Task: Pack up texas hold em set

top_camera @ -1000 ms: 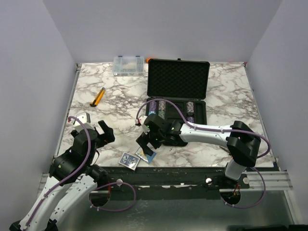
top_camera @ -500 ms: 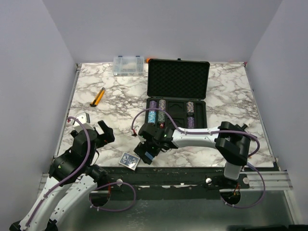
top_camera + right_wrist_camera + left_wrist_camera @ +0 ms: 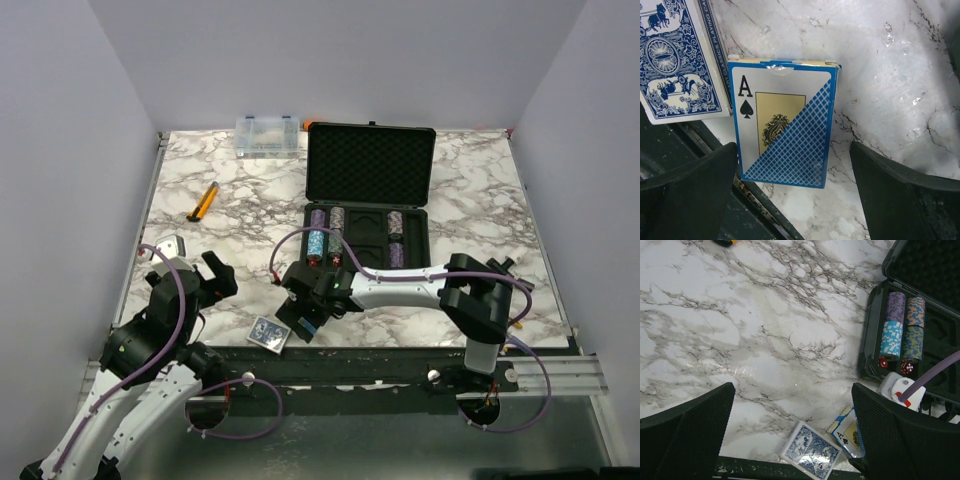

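The black case (image 3: pixel 370 163) stands open at the table's middle back, its foam lid upright. Chip stacks (image 3: pixel 320 232) fill the tray's left slots, with more at the right (image 3: pixel 397 236). Two red dice (image 3: pixel 883 362) lie at the tray's near-left corner. An ace-faced card deck (image 3: pixel 785 135) lies flat near the front edge, beside a blue-patterned deck (image 3: pixel 675 60). My right gripper (image 3: pixel 303 318) is open and low over the ace deck, one finger on each side of it (image 3: pixel 795 200). My left gripper (image 3: pixel 208 277) is open and empty above the table (image 3: pixel 792 435).
A small clear organizer box (image 3: pixel 267 137) stands at the back, left of the case. An orange-handled tool (image 3: pixel 204 201) lies at the left. Both decks (image 3: pixel 812 452) lie close to the table's dark front edge (image 3: pixel 400 352).
My right gripper has moved toward the front edge and down over the ace deck, now covering it in the top view. The left arm has barely moved.
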`<state>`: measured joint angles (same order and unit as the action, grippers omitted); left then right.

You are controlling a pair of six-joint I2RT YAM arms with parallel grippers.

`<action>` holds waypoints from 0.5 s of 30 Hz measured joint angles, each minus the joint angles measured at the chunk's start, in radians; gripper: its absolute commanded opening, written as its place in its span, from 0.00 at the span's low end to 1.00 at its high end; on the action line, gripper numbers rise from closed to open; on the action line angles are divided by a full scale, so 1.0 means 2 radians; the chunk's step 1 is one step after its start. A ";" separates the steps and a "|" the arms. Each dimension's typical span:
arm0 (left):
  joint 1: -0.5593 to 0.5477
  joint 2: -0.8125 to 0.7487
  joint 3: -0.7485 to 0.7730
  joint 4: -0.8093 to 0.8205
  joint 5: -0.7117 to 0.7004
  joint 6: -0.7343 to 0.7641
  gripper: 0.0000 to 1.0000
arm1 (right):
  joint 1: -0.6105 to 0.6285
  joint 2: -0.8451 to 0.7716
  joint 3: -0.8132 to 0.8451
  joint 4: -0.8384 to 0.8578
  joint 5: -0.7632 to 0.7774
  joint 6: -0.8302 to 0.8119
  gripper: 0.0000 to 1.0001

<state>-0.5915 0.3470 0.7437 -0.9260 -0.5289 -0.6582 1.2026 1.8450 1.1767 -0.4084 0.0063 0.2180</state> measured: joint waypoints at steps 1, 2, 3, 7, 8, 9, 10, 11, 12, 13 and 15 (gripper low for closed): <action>0.000 -0.001 0.000 0.000 0.000 0.000 0.99 | 0.002 0.002 0.002 -0.001 0.001 0.000 0.93; 0.000 -0.002 0.000 0.000 0.000 0.000 0.99 | 0.004 0.005 0.006 -0.003 0.002 0.000 0.91; 0.000 -0.004 0.000 0.000 0.000 0.000 0.98 | 0.006 0.007 0.008 -0.003 0.003 0.001 0.90; 0.000 -0.007 0.000 0.000 0.000 0.000 0.99 | 0.013 0.013 0.015 -0.005 0.006 0.001 0.86; 0.000 -0.008 0.000 0.000 0.000 0.000 0.99 | 0.014 0.014 0.016 -0.005 0.008 0.001 0.85; 0.000 -0.008 0.000 0.000 0.000 0.000 0.99 | 0.014 0.014 0.016 -0.006 0.010 0.001 0.85; 0.000 -0.009 0.000 0.000 0.000 0.000 0.99 | 0.014 0.015 0.017 -0.007 0.013 0.001 0.84; 0.000 -0.009 0.000 0.000 0.000 0.000 0.99 | 0.014 0.016 0.019 -0.008 0.015 0.001 0.84; 0.000 -0.009 0.000 0.000 0.000 -0.001 0.99 | 0.014 0.017 0.021 -0.010 0.018 0.001 0.83; 0.000 -0.010 0.000 0.000 0.000 -0.002 0.99 | 0.014 0.019 0.024 -0.012 0.021 0.001 0.83; 0.000 -0.010 0.000 0.000 0.000 -0.002 0.99 | 0.014 0.022 0.026 -0.014 0.026 0.001 0.82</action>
<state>-0.5915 0.3279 0.7437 -0.9268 -0.5285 -0.6621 1.2316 1.8881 1.2289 -0.4358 0.0578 0.2207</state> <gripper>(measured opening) 0.985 0.834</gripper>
